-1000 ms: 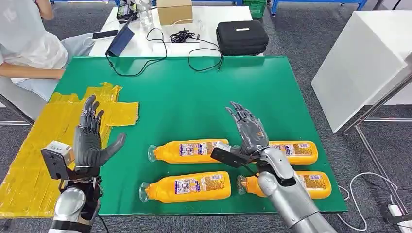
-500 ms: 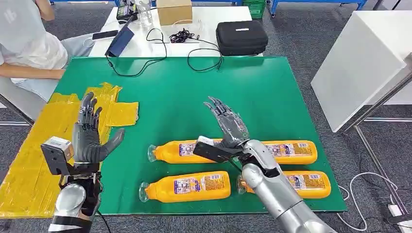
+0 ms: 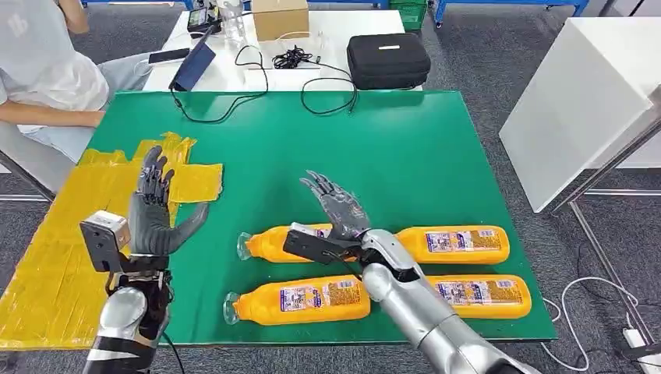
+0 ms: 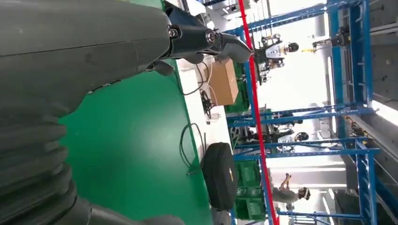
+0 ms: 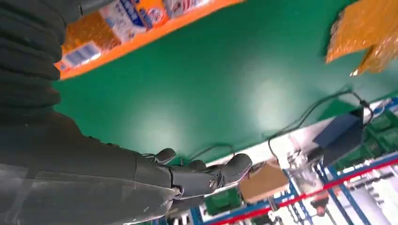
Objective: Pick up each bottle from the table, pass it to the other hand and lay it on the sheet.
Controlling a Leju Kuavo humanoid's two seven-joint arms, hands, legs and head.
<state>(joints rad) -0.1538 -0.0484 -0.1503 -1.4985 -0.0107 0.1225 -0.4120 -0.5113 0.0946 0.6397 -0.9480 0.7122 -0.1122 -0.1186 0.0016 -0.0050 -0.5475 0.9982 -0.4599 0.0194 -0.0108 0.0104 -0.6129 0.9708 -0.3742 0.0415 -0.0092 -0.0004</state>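
Observation:
Four orange bottles lie on their sides on the green table (image 3: 312, 148), in two rows. My right hand (image 3: 337, 206) hovers open, fingers spread, over the upper left bottle (image 3: 269, 243) and hides its middle. The upper right bottle (image 3: 460, 244), the lower left bottle (image 3: 300, 301) and the lower right bottle (image 3: 487, 292) lie untouched. My left hand (image 3: 156, 214) is raised and open, palm turned inward, above the table's left edge beside the yellow sheet (image 3: 54, 257). In the right wrist view the open hand (image 5: 187, 180) is above the green top, with a bottle (image 5: 141, 18) behind it.
A person (image 3: 39, 70) sits at the table's far left corner. Cables (image 3: 257, 89) trail over the far edge from a white table holding a black case (image 3: 387, 58) and a cardboard box (image 3: 281, 17). A white cabinet (image 3: 592, 101) stands at the right.
My right hand has swung left, from over the upper right bottle to over the upper left one. My left hand has drifted slightly to the right, still open.

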